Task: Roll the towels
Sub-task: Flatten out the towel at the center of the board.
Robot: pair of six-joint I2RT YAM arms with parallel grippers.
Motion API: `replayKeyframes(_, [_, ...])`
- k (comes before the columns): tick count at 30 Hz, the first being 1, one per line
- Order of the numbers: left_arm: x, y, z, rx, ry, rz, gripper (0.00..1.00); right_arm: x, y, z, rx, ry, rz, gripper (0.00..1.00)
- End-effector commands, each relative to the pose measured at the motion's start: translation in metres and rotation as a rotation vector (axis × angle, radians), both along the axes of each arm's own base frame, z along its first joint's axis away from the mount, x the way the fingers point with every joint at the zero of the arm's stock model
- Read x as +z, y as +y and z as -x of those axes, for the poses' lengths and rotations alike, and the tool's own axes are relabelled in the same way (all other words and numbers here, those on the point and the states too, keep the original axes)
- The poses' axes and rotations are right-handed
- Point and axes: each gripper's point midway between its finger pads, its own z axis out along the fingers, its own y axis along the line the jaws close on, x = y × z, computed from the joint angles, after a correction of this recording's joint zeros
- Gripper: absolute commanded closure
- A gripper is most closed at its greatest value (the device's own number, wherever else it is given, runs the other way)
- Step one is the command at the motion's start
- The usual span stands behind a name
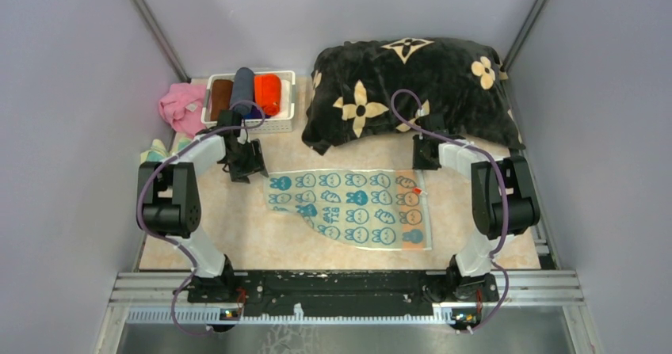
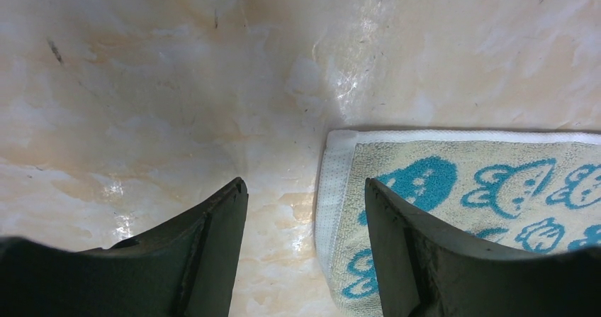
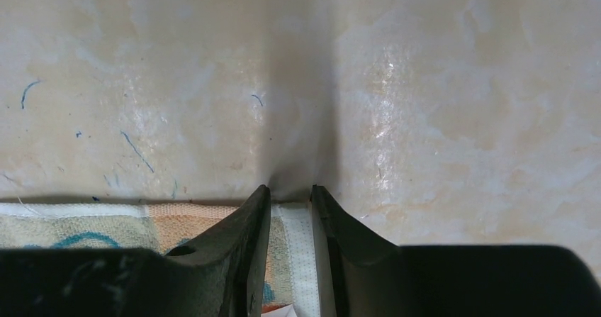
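A pale yellow towel (image 1: 349,207) with teal bunny prints lies spread flat on the table. My left gripper (image 1: 250,168) is open and straddles its far left corner. In the left wrist view the white hem (image 2: 333,189) lies between the two fingers of the left gripper (image 2: 305,186). My right gripper (image 1: 425,160) is at the far right corner. In the right wrist view the right gripper (image 3: 290,193) has its jaws narrow, parted around the towel's (image 3: 85,225) white hem. An orange-red towel (image 1: 267,93) lies rolled in the basket.
A white basket (image 1: 269,123) at the back left also holds a brown roll (image 1: 221,94) and a dark blue roll (image 1: 242,85). A pink cloth (image 1: 182,107) lies to its left. The big black cushion (image 1: 408,89) with cream flowers fills the back right.
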Motion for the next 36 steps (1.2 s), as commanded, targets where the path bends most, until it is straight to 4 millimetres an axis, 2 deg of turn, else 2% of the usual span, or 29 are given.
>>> replayKeyframes(1, [0.006, 0.003, -0.007, -0.008, -0.008, -0.008, 0.33, -0.015, 0.002, 0.018, 0.010, 0.093, -0.002, 0.71])
replayKeyframes(3, [0.005, 0.002, -0.008, -0.009, -0.007, -0.004, 0.33, -0.005, 0.004, 0.012, 0.012, 0.071, -0.013, 0.69])
replayKeyframes(9, [0.002, 0.000, -0.008, -0.014, -0.004, 0.008, 0.33, 0.046, 0.009, -0.007, 0.010, -0.048, -0.046, 0.67])
replayKeyframes(12, [0.001, -0.001, -0.010, -0.017, -0.006, 0.015, 0.33, 0.053, 0.009, -0.006, 0.011, -0.058, -0.047, 0.67])
replayKeyframes(19, [-0.004, -0.006, -0.018, -0.025, 0.011, 0.034, 0.40, 0.036, 0.005, 0.006, 0.007, -0.012, -0.027, 0.67])
replayKeyframes(24, [-0.006, -0.005, -0.018, -0.025, 0.014, 0.031, 0.41, 0.021, 0.001, 0.010, 0.005, 0.024, -0.007, 0.67])
replayKeyframes(29, [-0.006, -0.005, -0.018, -0.025, 0.018, 0.032, 0.41, 0.017, 0.001, 0.015, 0.005, 0.044, -0.005, 0.67])
replayKeyframes(31, [-0.007, -0.005, -0.017, -0.026, 0.022, 0.032, 0.41, 0.003, -0.002, 0.021, 0.001, 0.088, 0.008, 0.68])
replayKeyframes(36, [-0.007, -0.006, -0.018, -0.028, 0.020, 0.036, 0.42, -0.013, -0.005, 0.031, -0.002, 0.149, 0.030, 0.69])
